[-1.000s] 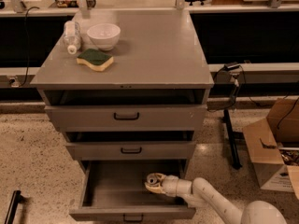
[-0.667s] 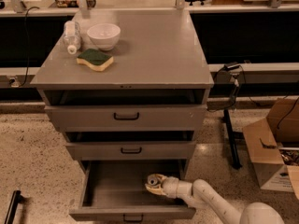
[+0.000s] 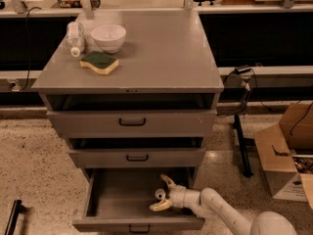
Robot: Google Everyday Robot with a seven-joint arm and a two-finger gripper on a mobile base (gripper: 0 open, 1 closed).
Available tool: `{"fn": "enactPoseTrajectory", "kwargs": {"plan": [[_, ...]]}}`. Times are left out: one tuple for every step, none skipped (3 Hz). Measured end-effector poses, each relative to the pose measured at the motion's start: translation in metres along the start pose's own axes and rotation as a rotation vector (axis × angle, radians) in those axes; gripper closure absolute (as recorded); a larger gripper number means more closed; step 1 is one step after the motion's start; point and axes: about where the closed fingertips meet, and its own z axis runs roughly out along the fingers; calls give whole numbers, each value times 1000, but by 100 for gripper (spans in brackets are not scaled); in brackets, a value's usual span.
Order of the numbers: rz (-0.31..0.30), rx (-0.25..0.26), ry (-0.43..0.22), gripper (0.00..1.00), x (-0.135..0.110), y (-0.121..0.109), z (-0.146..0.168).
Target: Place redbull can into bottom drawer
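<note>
The bottom drawer (image 3: 112, 199) of the grey cabinet is pulled out, its small dark handle at the front. My gripper (image 3: 163, 194) reaches into the drawer's right half from the right. Its two pale fingers (image 3: 167, 181) are spread apart, one toward the back and one toward the front. The redbull can (image 3: 159, 194) shows only as a small silvery round top between the fingers, inside the drawer. I cannot tell whether either finger still touches it.
The cabinet top (image 3: 161, 58) holds a white bowl (image 3: 108, 37), a clear plastic bottle (image 3: 75, 38) and a yellow-green sponge (image 3: 100, 62) at the back left. The two upper drawers (image 3: 132, 123) are slightly ajar. Cardboard boxes (image 3: 288, 151) stand on the floor at right.
The gripper's fingers, closed around the can before, have spread apart. The arm stays at nearly the same spot, and the can sits slightly lower in the drawer.
</note>
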Motion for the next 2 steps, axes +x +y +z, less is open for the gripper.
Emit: {"fn": "enactPoseTrajectory", "kwargs": {"plan": [[-23, 44, -8, 0, -16, 0, -27], [-20, 49, -11, 0, -16, 2, -31]]}}
